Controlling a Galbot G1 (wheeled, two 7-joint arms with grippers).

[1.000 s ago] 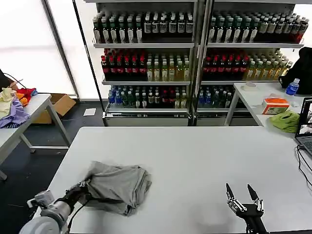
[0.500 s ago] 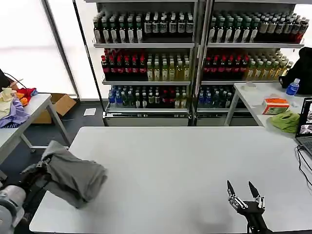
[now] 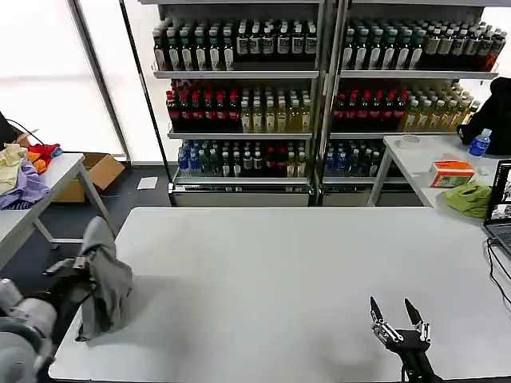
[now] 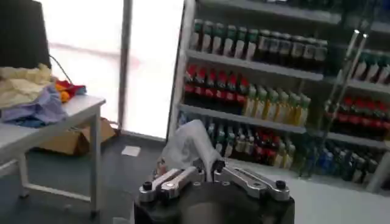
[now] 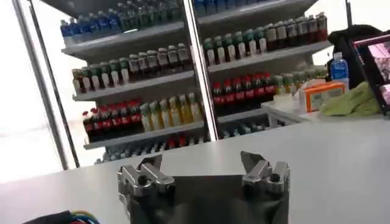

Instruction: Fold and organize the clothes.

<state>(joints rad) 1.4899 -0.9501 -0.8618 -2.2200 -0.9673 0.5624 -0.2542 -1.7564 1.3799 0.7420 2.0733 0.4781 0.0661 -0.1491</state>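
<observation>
A light grey T-shirt (image 3: 106, 278) hangs bunched over the left edge of the white table (image 3: 303, 263). My left gripper (image 3: 81, 266) is shut on its upper part and holds it above that edge. In the left wrist view the grey cloth (image 4: 187, 141) rises from between the closed fingers of the left gripper (image 4: 205, 170). My right gripper (image 3: 397, 317) is open with nothing in it, low over the table near the front right. Its spread fingers (image 5: 256, 165) show above bare tabletop in the right wrist view of the right gripper (image 5: 201, 165).
A side table (image 3: 44, 187) at the left carries purple, red and yellow fabrics (image 3: 25, 171). Another table at the right holds a lime-green cloth (image 3: 469, 197), an orange box (image 3: 451, 171) and a laptop (image 3: 501, 199). Bottle shelves (image 3: 319, 88) stand behind. A cardboard box (image 3: 96, 171) sits on the floor.
My left gripper has swung left and upward with the T-shirt, from the table's front left to beyond its left edge. The shirt now hangs down. The right gripper has stayed put.
</observation>
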